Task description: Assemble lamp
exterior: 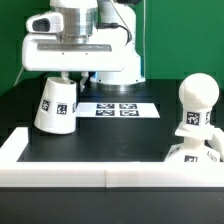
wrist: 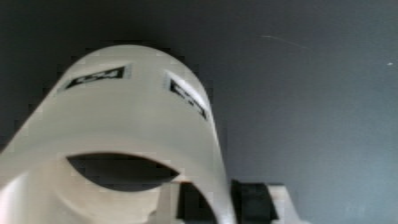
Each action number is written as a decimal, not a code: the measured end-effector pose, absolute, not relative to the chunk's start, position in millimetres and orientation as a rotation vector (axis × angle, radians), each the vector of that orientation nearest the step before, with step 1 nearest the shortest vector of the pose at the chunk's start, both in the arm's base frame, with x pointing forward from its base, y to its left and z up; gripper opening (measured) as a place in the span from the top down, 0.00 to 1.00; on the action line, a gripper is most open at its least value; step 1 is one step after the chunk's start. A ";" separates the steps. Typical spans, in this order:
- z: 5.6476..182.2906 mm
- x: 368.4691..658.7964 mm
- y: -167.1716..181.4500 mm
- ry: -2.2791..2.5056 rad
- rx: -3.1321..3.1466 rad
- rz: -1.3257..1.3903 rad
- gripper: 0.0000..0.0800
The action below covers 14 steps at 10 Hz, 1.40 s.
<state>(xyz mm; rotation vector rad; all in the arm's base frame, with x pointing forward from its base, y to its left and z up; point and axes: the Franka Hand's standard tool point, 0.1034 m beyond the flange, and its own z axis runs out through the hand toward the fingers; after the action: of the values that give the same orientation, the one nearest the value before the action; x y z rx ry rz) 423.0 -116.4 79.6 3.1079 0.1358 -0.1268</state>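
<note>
On the black worktop (exterior: 90, 135), at about nine o'clock in the exterior view, a Franka arm's tool (exterior: 60, 78) pinches the lamp's tapered white shade (exterior: 55, 104) by its narrow upper end; the shade appears to stand on or just above the surface, wide mouth down and slightly tilted, a square tag on its side. The wrist view looks along the shade (wrist: 125, 130), showing two tags on its wall, its dark open end and a dark finger pad (wrist: 199, 205) pressed against each side of the rim, which confirms the grip. At about four o'clock, well apart from the shade, the rounded bulb (exterior: 193, 102) stands upright on the angular base block (exterior: 190, 153), so that joint looks already made, though whether it is fully seated cannot be told. The marker board (exterior: 117, 109) lies flat near the centre, between the two groups and behind them, and a raised white rail (exterior: 110, 173) runs along the worktop's near edge at six o'clock. By this evidence the assembly is well past halfway: base and bulb are together, and what seems left is to carry the shade across toward four o'clock, lower it over the bulb and release it.
</note>
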 end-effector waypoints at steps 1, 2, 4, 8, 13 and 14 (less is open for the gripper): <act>79.6 423.0 -116.5 0.136 3.108 -0.127 0.95; 79.6 423.0 -116.5 0.136 3.108 -0.127 0.95; 79.6 423.0 -116.3 0.136 3.108 -0.127 0.95; 97.2 443.6 -59.8 0.033 3.141 -0.155 0.94; 155.7 509.8 2.9 -0.144 3.195 -0.195 0.94; 162.8 517.2 2.7 -0.152 3.196 -0.204 0.94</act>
<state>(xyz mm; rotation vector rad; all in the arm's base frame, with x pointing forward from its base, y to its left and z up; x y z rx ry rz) 517.2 2.7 162.8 3.1958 -0.1518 -0.2041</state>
